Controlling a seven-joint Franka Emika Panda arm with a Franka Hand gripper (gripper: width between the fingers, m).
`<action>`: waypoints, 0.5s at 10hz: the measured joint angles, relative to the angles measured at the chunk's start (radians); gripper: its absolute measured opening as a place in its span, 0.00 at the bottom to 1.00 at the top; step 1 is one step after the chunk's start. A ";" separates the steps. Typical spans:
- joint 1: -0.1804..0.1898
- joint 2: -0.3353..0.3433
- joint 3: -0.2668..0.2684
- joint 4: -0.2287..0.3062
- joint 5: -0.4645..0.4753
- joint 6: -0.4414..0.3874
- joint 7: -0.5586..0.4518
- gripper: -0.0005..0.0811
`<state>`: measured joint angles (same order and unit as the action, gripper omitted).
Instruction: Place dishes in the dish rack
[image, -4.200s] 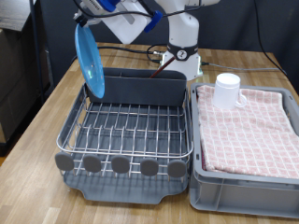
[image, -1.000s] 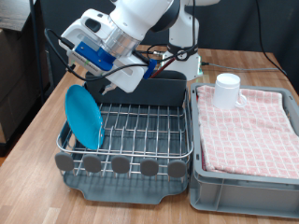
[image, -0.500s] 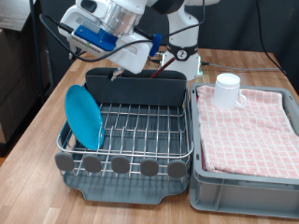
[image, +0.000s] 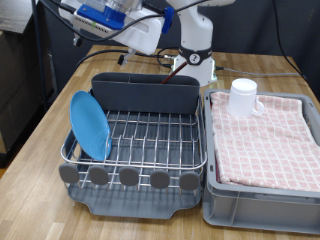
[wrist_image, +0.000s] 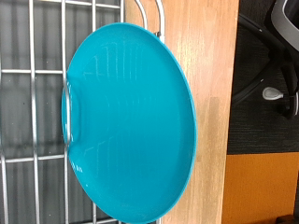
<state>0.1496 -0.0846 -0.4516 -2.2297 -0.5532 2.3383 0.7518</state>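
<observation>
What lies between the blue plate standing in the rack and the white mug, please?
In the exterior view, the rack's bare wire grid and the crate's left wall lie between the plate and the mug.

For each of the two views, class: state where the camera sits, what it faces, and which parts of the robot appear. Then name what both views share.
Exterior view: off the arm, looking down across the table at the rack, the mug and the crate; the arm crosses the top, fingers in frame.
Wrist view: on the hand, looking at the plate against rack wires; no fingers show.
Shared: the plate, standing in the rack's left side in the exterior view.
</observation>
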 joint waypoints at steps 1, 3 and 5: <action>0.000 0.001 0.000 -0.001 0.000 0.000 0.004 0.99; 0.000 0.007 -0.002 0.000 0.068 0.002 -0.045 0.99; 0.000 0.007 -0.002 0.014 0.162 -0.025 -0.086 0.99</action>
<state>0.1498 -0.0774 -0.4536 -2.2162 -0.3912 2.3129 0.6659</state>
